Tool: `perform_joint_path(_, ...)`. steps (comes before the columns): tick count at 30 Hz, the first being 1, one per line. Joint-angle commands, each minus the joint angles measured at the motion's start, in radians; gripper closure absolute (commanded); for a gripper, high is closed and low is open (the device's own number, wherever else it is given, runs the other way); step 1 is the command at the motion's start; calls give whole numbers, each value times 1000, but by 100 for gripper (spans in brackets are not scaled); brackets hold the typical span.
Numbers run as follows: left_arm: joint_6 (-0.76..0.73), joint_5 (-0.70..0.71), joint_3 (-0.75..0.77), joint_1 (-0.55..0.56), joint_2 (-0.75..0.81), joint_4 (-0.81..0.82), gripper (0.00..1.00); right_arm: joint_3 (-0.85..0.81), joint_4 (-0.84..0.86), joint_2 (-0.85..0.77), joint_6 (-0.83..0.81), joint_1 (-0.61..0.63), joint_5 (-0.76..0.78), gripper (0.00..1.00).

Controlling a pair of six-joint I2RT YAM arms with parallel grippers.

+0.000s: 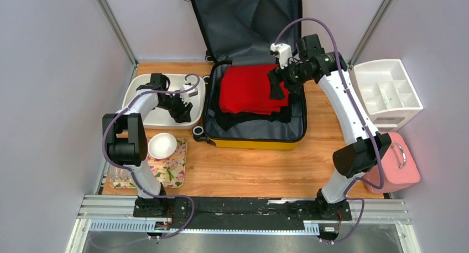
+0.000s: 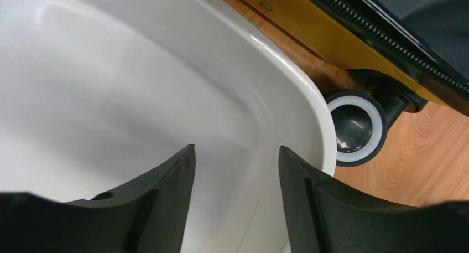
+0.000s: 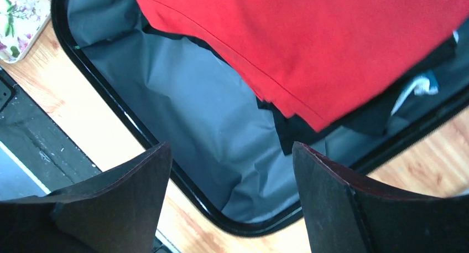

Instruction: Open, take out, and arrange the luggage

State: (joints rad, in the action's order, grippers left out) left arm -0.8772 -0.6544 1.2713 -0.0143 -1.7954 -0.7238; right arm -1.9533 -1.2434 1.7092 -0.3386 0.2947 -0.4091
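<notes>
The yellow suitcase [image 1: 251, 143] lies open at mid-table, its lid [image 1: 243, 20] leaning back against the wall. Inside, on grey lining [image 3: 182, 98], lies a folded red garment [image 1: 249, 89] over black clothing [image 1: 249, 120]; the red garment also shows in the right wrist view [image 3: 309, 37]. My right gripper [image 1: 275, 87] hangs open and empty above the red garment's right edge, its fingers [image 3: 332, 203] spread. My left gripper [image 1: 180, 109] is open and empty inside the white tray [image 1: 145, 117], with its fingers [image 2: 166, 203] over the tray's wall [image 2: 166, 70]. A suitcase wheel [image 2: 354, 128] sits just beyond the tray rim.
A white bowl [image 1: 162, 145] sits on a floral mat [image 1: 174, 173] at front left. A white divided organizer [image 1: 387, 92] stands at the right, with a pink box-like case [image 1: 394, 164] in front of it. Bare wooden tabletop [image 1: 254, 173] lies before the suitcase.
</notes>
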Motion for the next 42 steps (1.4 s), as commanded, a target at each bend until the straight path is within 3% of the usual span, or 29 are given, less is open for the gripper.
perform_joint_path(1, 46, 2, 17, -4, 77, 29, 31, 16, 168, -3, -40, 72, 12, 17)
perform_joint_path(4, 134, -1, 81, -35, 87, 55, 26, 111, 319, -31, -74, 135, 70, 18)
perform_joint_path(8, 482, -4, 252, -98, 70, 80, 21, 177, 455, -19, -143, 250, 161, 22)
perform_joint_path(11, 657, -43, 347, -127, 77, 102, 18, 195, 548, 24, -186, 314, 214, 24)
perform_joint_path(14, 817, -59, 291, -138, 137, 208, 16, 173, 582, 87, -211, 366, 254, 23)
perform_joint_path(20, 960, -60, 123, -139, 228, 372, 15, 156, 613, 191, -215, 409, 240, 20)
perform_joint_path(23, 1017, -167, 86, -139, 209, 443, 15, 134, 616, 252, -234, 425, 242, 19)
perform_joint_path(26, 1127, -166, 76, -139, 168, 466, 14, 82, 599, 331, -260, 440, 308, 20)
perform_joint_path(28, 1193, -163, 19, -139, 188, 570, 14, 70, 608, 358, -290, 440, 354, 22)
perform_joint_path(30, 1233, -130, -99, -138, 221, 668, 14, 45, 608, 391, -284, 442, 407, 29)
perform_joint_path(31, 1266, -122, -131, -135, 247, 754, 14, 34, 611, 394, -278, 442, 439, 43)
perform_joint_path(33, 1276, -120, -182, -124, 263, 788, 14, 18, 619, 376, -257, 439, 463, 58)
perform_joint_path(34, 1255, -117, -185, -113, 271, 776, 14, 16, 625, 365, -241, 437, 467, 74)
perform_joint_path(37, 1282, -110, -201, -66, 271, 793, 14, 19, 628, 305, -196, 419, 428, 99)
perform_joint_path(39, 1343, -99, -205, -33, 258, 833, 14, 30, 630, 267, -150, 394, 368, 100)
perform_joint_path(42, 1570, -86, -211, 2, 216, 975, 13, 68, 642, 201, -62, 336, 253, 100)
